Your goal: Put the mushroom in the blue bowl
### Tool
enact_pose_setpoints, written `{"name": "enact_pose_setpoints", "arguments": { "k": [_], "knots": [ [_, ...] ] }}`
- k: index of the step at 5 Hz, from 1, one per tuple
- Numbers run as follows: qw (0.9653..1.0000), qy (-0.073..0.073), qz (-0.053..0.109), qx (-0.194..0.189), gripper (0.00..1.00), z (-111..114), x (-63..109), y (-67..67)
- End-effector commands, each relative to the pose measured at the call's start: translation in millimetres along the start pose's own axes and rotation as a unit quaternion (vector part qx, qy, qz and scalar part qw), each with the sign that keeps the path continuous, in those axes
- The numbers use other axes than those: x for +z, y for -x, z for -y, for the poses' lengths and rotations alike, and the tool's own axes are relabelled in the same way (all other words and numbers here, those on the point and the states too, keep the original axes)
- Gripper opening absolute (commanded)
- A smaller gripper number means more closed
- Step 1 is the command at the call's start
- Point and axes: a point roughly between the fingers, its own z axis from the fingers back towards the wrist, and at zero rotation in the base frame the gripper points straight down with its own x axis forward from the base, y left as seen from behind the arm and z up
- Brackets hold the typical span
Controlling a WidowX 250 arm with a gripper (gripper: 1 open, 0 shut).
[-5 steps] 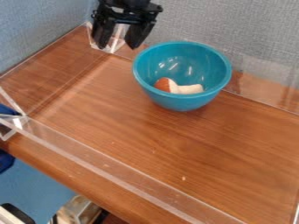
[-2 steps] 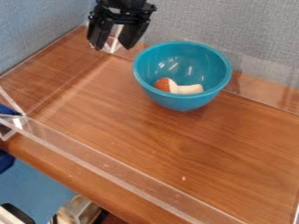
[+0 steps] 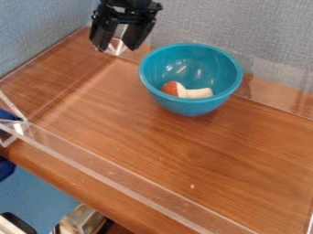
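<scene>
With my end effector [image 3: 124, 35] spread wide and holding nothing, I'm parked up and to the left of the blue bowl [image 3: 191, 80], clear of its rim, near the back corner of the surface [image 3: 184, 155]. Compared with a second ago, it has drifted only a touch further from the bowl and rolled slightly; the jaws are just as wide as before. The mushroom [image 3: 185, 90] is lying on its side in the bottom of the bowl, cap toward the left, cream stem to the right, in the same spot it was a second ago. Nothing else in the bowl. My read: placement is done, and this is the retreat phase. The remaining move is just backing off without clipping the bowl rim or the clear wall [image 3: 73, 151] that fences the surface beyond the bowl. Low risk, since I'm already well off the bowl.
</scene>
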Motion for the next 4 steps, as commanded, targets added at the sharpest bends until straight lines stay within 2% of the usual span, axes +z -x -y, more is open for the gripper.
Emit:
{"name": "enact_pose_setpoints", "arguments": {
  "k": [1,4],
  "knots": [
    [0.9992,0.034,0.013,0.018,1.0,-7.5,24.3,-5.0],
    [0.9991,0.029,0.013,0.029,1.0,-7.2,23.6,-2.3]
  ]
}}
